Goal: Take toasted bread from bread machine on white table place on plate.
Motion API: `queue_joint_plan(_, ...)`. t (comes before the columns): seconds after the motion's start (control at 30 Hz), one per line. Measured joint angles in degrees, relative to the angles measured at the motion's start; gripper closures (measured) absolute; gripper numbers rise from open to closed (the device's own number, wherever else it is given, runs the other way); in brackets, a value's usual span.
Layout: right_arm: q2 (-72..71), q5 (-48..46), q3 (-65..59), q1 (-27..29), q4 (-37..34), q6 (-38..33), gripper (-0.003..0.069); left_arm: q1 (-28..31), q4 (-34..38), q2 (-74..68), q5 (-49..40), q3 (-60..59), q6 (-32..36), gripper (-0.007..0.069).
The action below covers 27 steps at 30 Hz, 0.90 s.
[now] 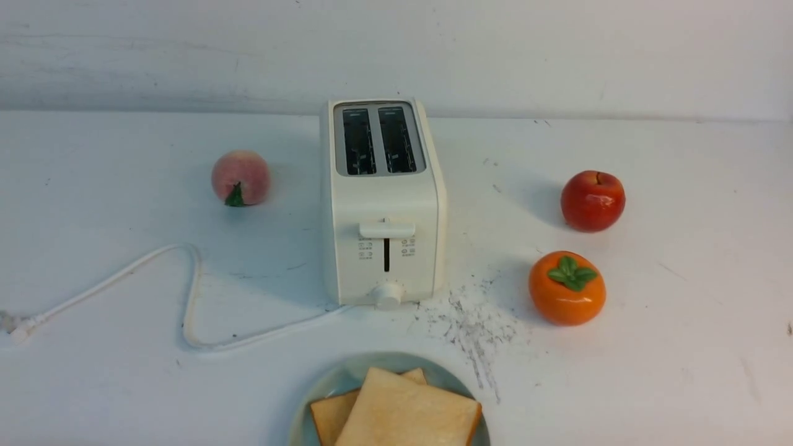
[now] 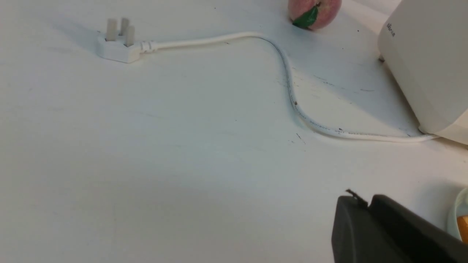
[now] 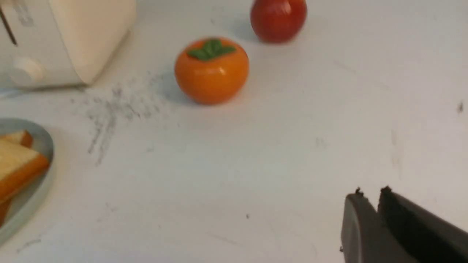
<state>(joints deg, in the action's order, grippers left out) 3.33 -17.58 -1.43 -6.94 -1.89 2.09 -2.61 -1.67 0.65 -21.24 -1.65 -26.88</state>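
The white table (image 1: 681,347) spans the whole scene, with a patch of dark scratch marks (image 1: 474,325) near its middle. On it the bread machine (image 1: 381,204) stands upright at the centre, its long axis running near to far, its lever and round knob facing the near side; both slots on top look empty. Its white power cord (image 1: 186,297) loops off to the left and ends in a plug (image 2: 117,45) lying on the table with its pins up. At the near edge, just in front of the bread machine, sits the plate (image 1: 337,381), cut off by the frame. The toasted bread (image 1: 409,412) lies flat on it, two slices overlapping, the upper one turned at an angle with a corner pointing toward the bread machine. To the right stand a red apple (image 1: 593,201) farther off and an orange persimmon (image 1: 567,287) nearer; a peach (image 1: 240,178) sits left of the bread machine. The left gripper (image 2: 360,201) and right gripper (image 3: 369,193) each hang over bare table, fingertips pressed almost together, holding nothing.
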Motion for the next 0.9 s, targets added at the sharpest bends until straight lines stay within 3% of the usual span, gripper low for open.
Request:
queue_joint_plan(0.23, -3.85, -3.51, 0.33, 3.37, -0.25, 0.38, 0.0576, 0.00, 0.05, 0.00, 0.00, 0.00, 0.00, 0.0571)
queue_joint_plan(0.9, -3.85, -3.56, 0.36, 3.43, -0.25, 0.38, 0.0554, 0.00, 0.05, 0.00, -0.44, -0.07, 0.00, 0.0552)
